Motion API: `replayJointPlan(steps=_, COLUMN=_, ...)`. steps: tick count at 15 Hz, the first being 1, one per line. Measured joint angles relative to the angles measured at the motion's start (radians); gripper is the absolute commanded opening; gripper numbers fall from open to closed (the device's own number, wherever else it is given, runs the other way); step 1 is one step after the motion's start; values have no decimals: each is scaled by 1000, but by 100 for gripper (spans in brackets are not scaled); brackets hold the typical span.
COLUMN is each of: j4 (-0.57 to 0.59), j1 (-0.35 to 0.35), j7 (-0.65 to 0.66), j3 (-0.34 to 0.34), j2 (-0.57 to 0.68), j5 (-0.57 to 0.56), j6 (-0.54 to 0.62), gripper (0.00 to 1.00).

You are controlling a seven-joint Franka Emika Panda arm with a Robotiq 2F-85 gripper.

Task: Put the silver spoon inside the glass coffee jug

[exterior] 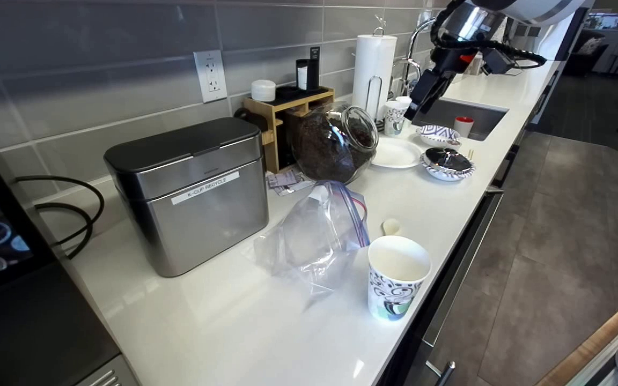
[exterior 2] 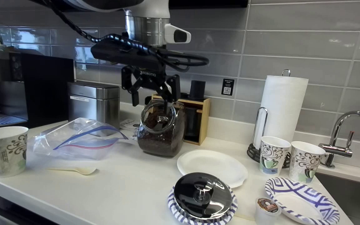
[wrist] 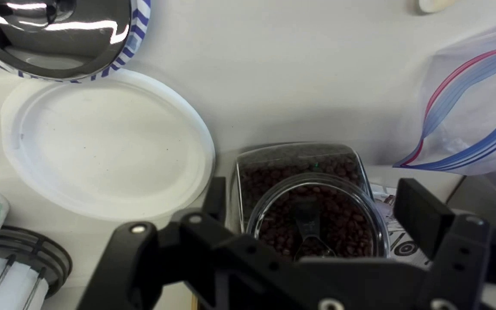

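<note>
Your gripper (exterior 2: pixel 150 105) hung with its fingers (wrist: pixel 422 215) spread well apart, and you held nothing between them. In the wrist view the fingers framed the mouth of the glass coffee jug (exterior 2: pixel 159 143); an exterior view showed a gap between your gripper and the glass. The jug stood on your counter (exterior: pixel 266 332), its mouth facing outward at a slant, dark beans inside. The silver spoon (wrist: pixel 309 227) appeared to be within that mouth (you could make out little beyond a grey neck and a dark handle); whether it touched the beans could not be told.

Near the jug you had a white plate (wrist: pixel 110 142) and, just beside that, a striped bowl (exterior 2: pixel 175 208) topped by a shiny dark lid (exterior 2: pixel 202 200). On the jug's other side lay a clear zip bag (exterior: pixel 314 230), near a pale spoon (exterior 2: pixel 83 170) and an upright paper cup (exterior: pixel 395 279). Toward the wall stood your steel bin (exterior: pixel 212 214), labelled "K-CUP RECYCLE", and a wooden organizer (exterior 2: pixel 205 122). Well apart, a paper towel roll (exterior 2: pixel 283 109) stood upright behind two patterned cups (exterior 2: pixel 273 156), near the sink (exterior: pixel 488 120).
</note>
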Motion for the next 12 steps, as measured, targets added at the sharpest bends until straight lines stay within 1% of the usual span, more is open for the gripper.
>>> replayJointPlan(steps=7, j4=-66, j1=45, j7=-18, j3=-45, j2=-97, j5=8, j6=29, gripper=100)
replayJointPlan(steps=12, j4=-93, j1=70, j7=-18, j3=-69, j2=-139, j5=6, j6=52, gripper=100)
